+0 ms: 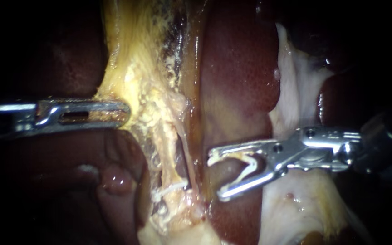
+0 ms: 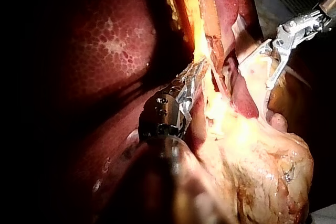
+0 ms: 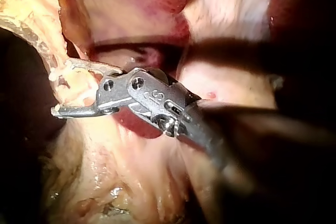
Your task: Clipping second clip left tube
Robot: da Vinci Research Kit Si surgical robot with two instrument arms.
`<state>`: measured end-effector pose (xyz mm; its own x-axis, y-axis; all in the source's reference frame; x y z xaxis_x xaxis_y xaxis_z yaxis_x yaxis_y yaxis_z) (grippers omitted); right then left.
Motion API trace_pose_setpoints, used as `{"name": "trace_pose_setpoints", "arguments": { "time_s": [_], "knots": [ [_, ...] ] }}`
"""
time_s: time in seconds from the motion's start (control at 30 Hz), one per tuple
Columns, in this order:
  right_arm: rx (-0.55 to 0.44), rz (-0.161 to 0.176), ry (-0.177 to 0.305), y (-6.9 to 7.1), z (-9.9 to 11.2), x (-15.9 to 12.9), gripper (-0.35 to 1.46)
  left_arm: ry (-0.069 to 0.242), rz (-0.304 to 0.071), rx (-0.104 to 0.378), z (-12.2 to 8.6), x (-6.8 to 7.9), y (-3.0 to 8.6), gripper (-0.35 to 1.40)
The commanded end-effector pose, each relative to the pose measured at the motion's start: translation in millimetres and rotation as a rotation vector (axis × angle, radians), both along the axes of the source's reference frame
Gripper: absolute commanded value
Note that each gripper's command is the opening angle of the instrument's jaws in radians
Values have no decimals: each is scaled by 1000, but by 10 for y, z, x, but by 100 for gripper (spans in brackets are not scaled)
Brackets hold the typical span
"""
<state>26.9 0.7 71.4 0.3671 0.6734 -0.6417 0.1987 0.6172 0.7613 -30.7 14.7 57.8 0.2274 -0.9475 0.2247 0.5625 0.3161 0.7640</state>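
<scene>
One set clip (image 1: 171, 187) on tube (image 1: 181, 159); right instrument (image 1: 215, 178) nearby grips open clip (image 1: 247, 170); left instrument (image 1: 122, 113) pinches tissue (image 1: 137, 86).

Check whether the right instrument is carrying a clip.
Yes, a white clip sits held at the right instrument's tip in the endoscope view.

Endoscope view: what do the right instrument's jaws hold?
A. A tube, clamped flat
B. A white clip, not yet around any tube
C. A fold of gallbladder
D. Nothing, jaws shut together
B: the right instrument's jaws stand apart with the loaded clip seated along both of them. They are over the liver, beside the tube, which already bears a placed clip.
</scene>
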Motion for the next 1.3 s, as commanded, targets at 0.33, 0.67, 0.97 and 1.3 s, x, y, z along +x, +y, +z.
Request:
{"name": "trace_pose_setpoints", "arguments": {
  "time_s": [0.33, 0.67, 0.97, 1.3],
  "knots": [
    [19, 0, -33, 2, 31, 28, 58, -4, -8, 4, -5, 0, -1, -35],
    [19, -19, -68, -3, 66, 48, 58, -6, -7, -1, -10, 0, -3, -35],
    [11, -28, -89, -9, 82, 63, 58, -6, -7, -1, -10, 0, -3, -35],
    [13, -46, -83, -12, 84, 75, 58, -5, -7, -1, -11, 0, -3, -35]
  ]
}}
